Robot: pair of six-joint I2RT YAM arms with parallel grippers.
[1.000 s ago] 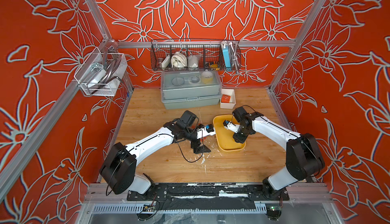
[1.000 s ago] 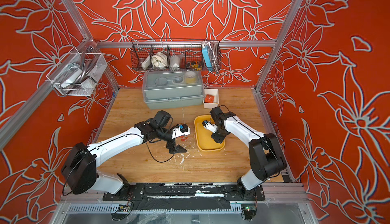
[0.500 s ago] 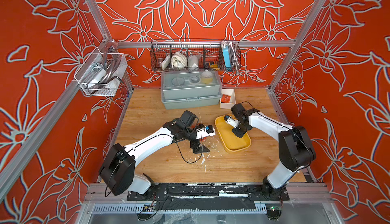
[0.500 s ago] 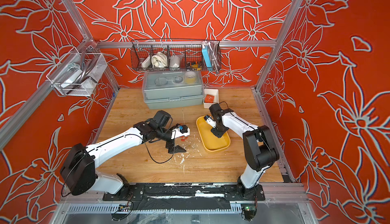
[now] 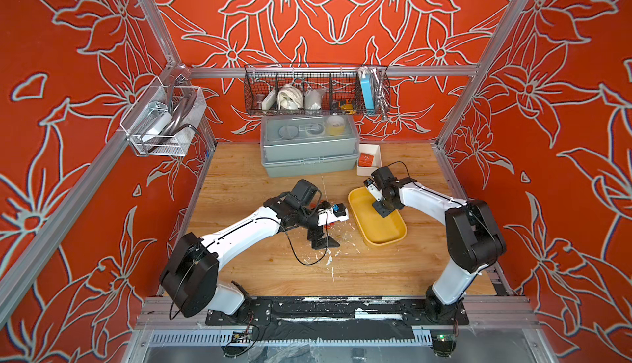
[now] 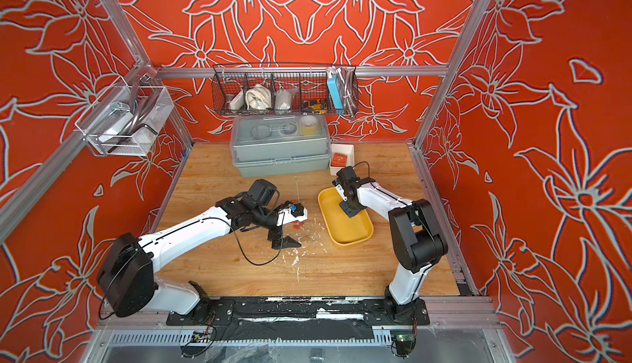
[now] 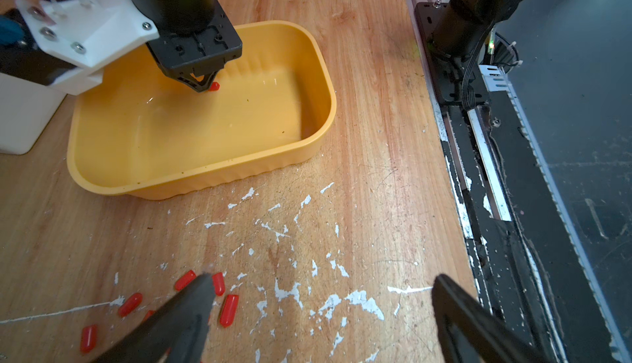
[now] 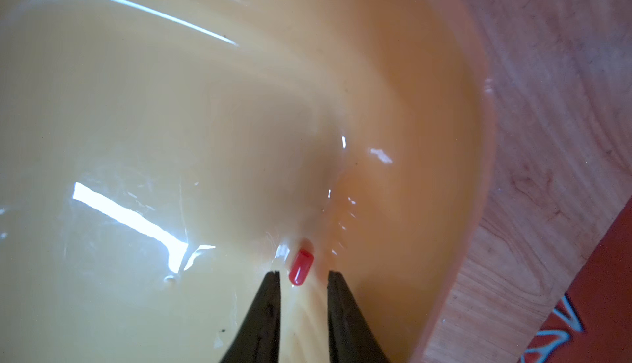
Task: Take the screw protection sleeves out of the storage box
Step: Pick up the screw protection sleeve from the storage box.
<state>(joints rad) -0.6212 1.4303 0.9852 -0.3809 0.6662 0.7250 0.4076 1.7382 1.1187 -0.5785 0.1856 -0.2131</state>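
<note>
At the left of both top views, my left arm runs from its base at the lower edge up and rightward over the desk, forearm low and wrist bent downward. The left end effector points at the wood near mid-frame. In the left wrist view its jaws stand wide apart around bare desk, holding nothing. One of its fingers overlaps a scatter of screw protection sleeves lying loose on the wood in the lower left of that frame; whether it touches any I cannot tell. In a top view those red pieces show just right of the left wrist, apart from the tray.

Right of centre sits the storage box, flat on the desk, long axis slanting toward the lower right.

Further right, my right arm rises from its base, folds at a high elbow and reaches back leftward, wrist angled down into the box's upper end. The right end effector is at the box floor. In the right wrist view its jaws are narrow but parted, and a single sleeve lies on the yellow floor between and just ahead of the tips, with a sliver of gap on each side, not pinched.
</note>
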